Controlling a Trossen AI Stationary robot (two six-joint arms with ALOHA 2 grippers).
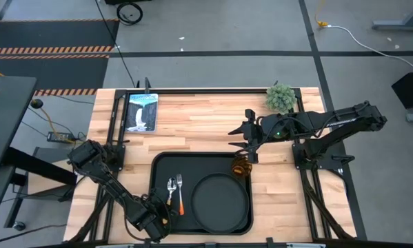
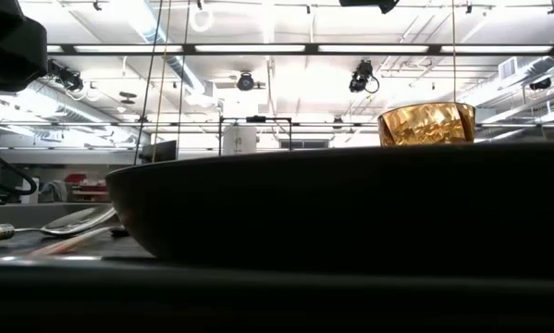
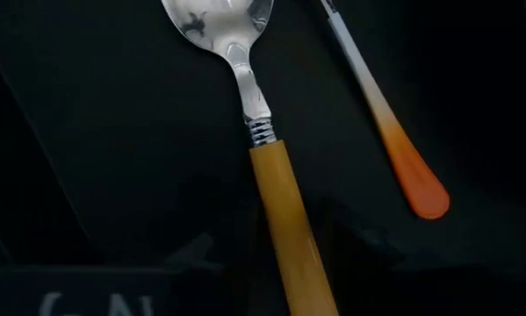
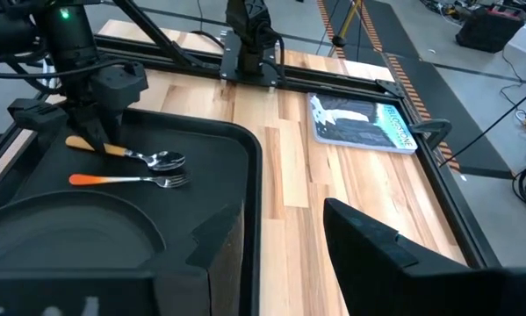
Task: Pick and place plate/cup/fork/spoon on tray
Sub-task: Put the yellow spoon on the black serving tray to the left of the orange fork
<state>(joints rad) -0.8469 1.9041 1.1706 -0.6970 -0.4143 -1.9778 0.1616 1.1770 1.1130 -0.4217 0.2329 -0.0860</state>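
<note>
The tray (image 1: 161, 162) on the wooden surface (image 1: 206, 120) carried the plate (image 1: 220, 200), with the spoon (image 1: 170, 189) and fork (image 1: 180, 191) lying side by side beside it and the cup (image 1: 242, 166) at the tray's far right corner. The left claw (image 4: 91, 136) was closed on the spoon's handle end. The right claw (image 1: 249, 146) hovered over the wooden surface beyond the cup with its fingers spread, holding nothing.

no lettering can be read with certainty. the booklet (image 4: 364, 124) on the surface (image 4: 333, 189) carries a line of pale print along its near edge, too small to make out. faint pale marks at the bottom of both wrist views stay illegible.
</note>
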